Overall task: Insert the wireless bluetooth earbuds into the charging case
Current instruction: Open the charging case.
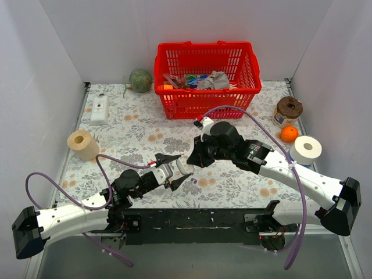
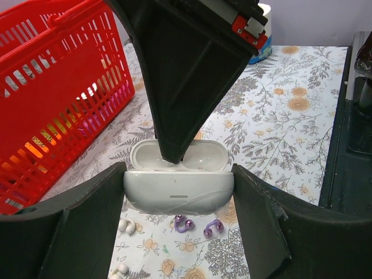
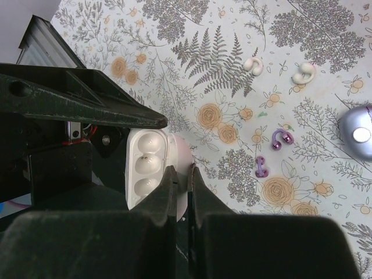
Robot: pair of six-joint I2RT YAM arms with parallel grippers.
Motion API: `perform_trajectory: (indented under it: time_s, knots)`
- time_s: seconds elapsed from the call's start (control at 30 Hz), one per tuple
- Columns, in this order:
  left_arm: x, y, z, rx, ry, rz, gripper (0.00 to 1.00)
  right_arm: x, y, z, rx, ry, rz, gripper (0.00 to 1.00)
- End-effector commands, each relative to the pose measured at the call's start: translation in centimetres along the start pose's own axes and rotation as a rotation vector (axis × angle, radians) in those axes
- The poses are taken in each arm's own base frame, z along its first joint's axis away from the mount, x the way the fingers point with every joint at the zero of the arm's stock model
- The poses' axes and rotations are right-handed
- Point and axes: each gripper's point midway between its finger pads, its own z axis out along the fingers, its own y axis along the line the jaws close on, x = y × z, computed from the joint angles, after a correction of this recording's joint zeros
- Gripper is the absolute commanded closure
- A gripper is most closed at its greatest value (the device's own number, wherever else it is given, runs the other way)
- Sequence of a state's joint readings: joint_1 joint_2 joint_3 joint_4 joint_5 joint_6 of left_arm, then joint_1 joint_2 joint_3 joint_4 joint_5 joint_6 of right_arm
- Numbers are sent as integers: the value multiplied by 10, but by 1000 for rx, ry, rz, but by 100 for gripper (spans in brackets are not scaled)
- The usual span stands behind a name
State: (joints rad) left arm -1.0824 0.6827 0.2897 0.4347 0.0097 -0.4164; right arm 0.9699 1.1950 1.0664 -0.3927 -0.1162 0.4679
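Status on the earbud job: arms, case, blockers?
Left gripper clamped on open white case, right gripper pinching its lid. Purple earbuds lie loose, lavender case apart. White earbuds nearby.

White panels close in the workspace on three sides, a back wall [image 1: 116, 35], a left wall [image 1: 29, 87] and a right wall [image 1: 343, 64], under soft, even light that leaves only faint shadows. The table [image 1: 145, 131] is covered by a pale cloth printed with grey ferns and orange flowers, and a black rail [image 1: 192, 221] runs along its near edge. A red plastic basket [image 1: 197, 104] stands near the back wall.
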Motion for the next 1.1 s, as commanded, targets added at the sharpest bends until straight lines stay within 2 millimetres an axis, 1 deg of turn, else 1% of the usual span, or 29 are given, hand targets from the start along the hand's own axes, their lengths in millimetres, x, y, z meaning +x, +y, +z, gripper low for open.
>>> perform_trajectory:
  time_s: [0.0,0.03,0.07,0.1,0.13,0.2,0.23,0.3,0.33,0.37,0.43,0.47,0.63,0.67,0.73,0.8,0.83,0.87,0.9,0.93,0.97,1.03,1.07]
  knots:
    - [-17,5,2,-31,-43,-32,92,-27,10,-12,-13,-77,-79,99]
    - [-16,9,2,-51,-37,-48,81,-28,12,-14,-11,-82,-90,99]
    - [-14,10,3,-60,-27,-59,76,-29,9,-16,6,-85,-97,99]
    - [-11,11,3,-72,-13,-68,70,-34,11,-20,6,-97,-119,99]
    - [-12,15,4,-96,-6,-92,54,-37,12,-22,10,-104,-131,99]
    - [-6,17,6,-116,24,-113,44,-40,9,-27,32,-108,-164,99]
    - [-5,18,6,-124,31,-125,40,-47,13,-32,31,-125,-179,99]
    - [-7,24,6,-163,30,-149,34,-50,16,-38,22,-125,-205,99]
    - [-8,29,5,-192,24,-164,28,-54,17,-41,21,-135,-228,99]
    - [-10,35,4,-232,15,-184,10,-57,19,-44,22,-147,-235,99]
    - [-16,41,3,-260,-1,-193,2,-59,18,-51,33,-150,-262,99]
    - [-15,42,1,-269,5,-198,2,-64,19,-55,40,-166,-269,99]
    - [-24,50,-4,-314,-22,-245,2,-67,21,-67,41,-174,-304,99]
    - [-26,52,-5,-330,-29,-271,2,-68,15,-69,73,-180,-309,99]
    - [-36,55,-6,-353,-51,-345,2,-70,14,-73,88,-187,-331,99]
    - [-33,50,-5,-332,-8,-369,2,-70,5,-78,138,-198,-351,99]
    - [-46,47,-1,-308,-18,-402,2,-69,1,-78,157,-194,-358,99]
    - [-39,43,-1,-300,33,-415,2,-68,-5,-80,191,-191,-364,99]
    - [-37,42,1,-297,57,-436,2,-67,-9,-82,209,-189,-373,99]
    - [-47,39,4,-278,52,-464,2,-65,-13,-81,227,-183,-376,99]
    - [-43,35,3,-262,89,-471,2,-65,-17,-84,256,-189,-376,99]
    - [-49,27,4,-213,93,-480,2,-63,-21,-86,278,-193,-383,99]
    - [-58,20,5,-164,88,-481,2,-64,-25,-88,303,-202,-384,99]
